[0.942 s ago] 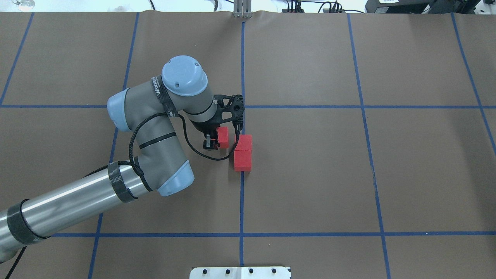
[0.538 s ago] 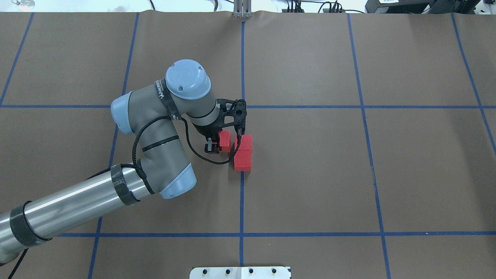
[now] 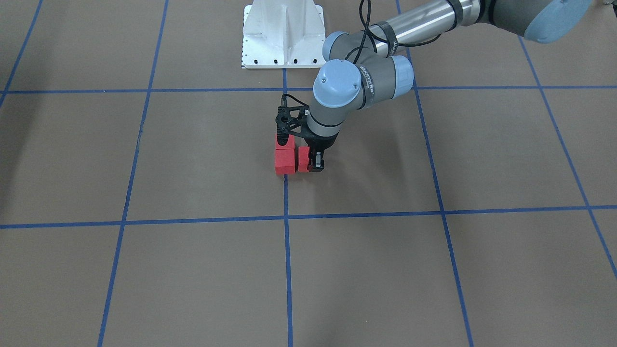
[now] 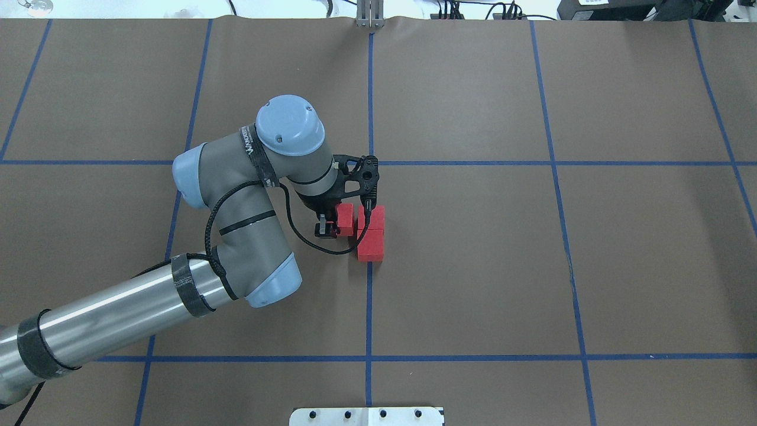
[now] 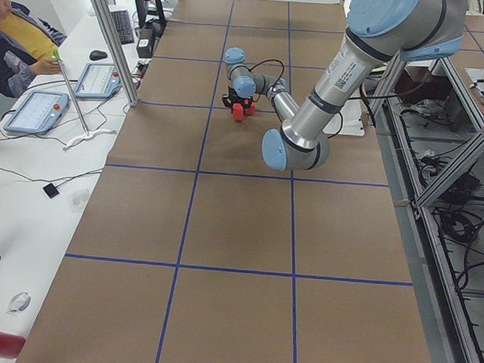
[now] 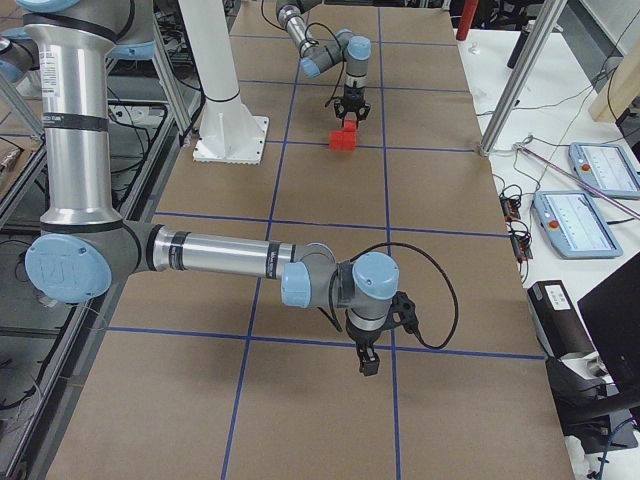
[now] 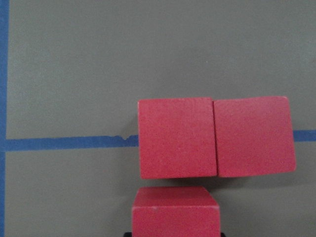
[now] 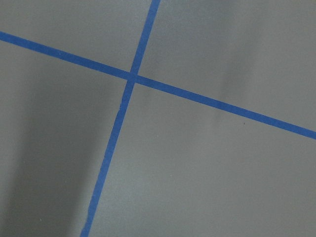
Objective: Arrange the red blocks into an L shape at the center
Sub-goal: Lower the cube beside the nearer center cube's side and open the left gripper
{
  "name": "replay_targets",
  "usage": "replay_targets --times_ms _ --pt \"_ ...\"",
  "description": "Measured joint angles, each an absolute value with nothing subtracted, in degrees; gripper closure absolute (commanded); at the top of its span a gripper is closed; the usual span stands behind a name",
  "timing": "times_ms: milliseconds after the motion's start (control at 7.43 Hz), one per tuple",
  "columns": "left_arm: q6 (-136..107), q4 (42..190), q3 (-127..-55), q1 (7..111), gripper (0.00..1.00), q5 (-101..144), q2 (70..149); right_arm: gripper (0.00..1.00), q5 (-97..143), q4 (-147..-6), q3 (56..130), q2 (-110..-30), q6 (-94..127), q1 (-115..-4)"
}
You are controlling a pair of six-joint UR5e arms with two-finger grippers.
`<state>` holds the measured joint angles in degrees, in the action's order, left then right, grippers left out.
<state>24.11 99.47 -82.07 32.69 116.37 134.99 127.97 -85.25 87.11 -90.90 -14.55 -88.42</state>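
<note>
My left gripper (image 4: 338, 220) points straight down at the center (image 4: 414, 236) of the taped grid, and its fingers are closed on one red block (image 4: 345, 215). In my left wrist view that held block (image 7: 175, 213) fills the bottom edge, with the dark finger bases just showing under it.

The other two red blocks lie on the brown floor, side by side with their faces touching. They form a short row along the blue tape line (image 4: 368, 296) that runs away from my base. The farther block (image 4: 374, 215) and the nearer block (image 4: 371, 245) both sit on that line. The block I hold is just to the left of the farther one, square to it, so the three make a right-angled corner. A thin strip of floor shows between the held block and its neighbour in the wrist view; they do not touch. I also cannot tell whether the held block rests on the floor or hangs a little above it.

From across the table, the held block (image 3: 303, 159) sits low beside the row's end block (image 3: 284, 162).

My right gripper (image 6: 368, 363) hangs over bare floor well off to my right, close to a crossing of tape lines (image 8: 131, 77). I cannot tell whether its fingers are apart or together.
</note>
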Motion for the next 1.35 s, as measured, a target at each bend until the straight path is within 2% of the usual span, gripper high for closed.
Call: replay_targets --times_ms 1346 --pt "21.50 99.43 -81.35 31.46 1.00 116.14 135.37 0.00 127.97 -85.25 86.93 -90.70 -14.50 -88.42"
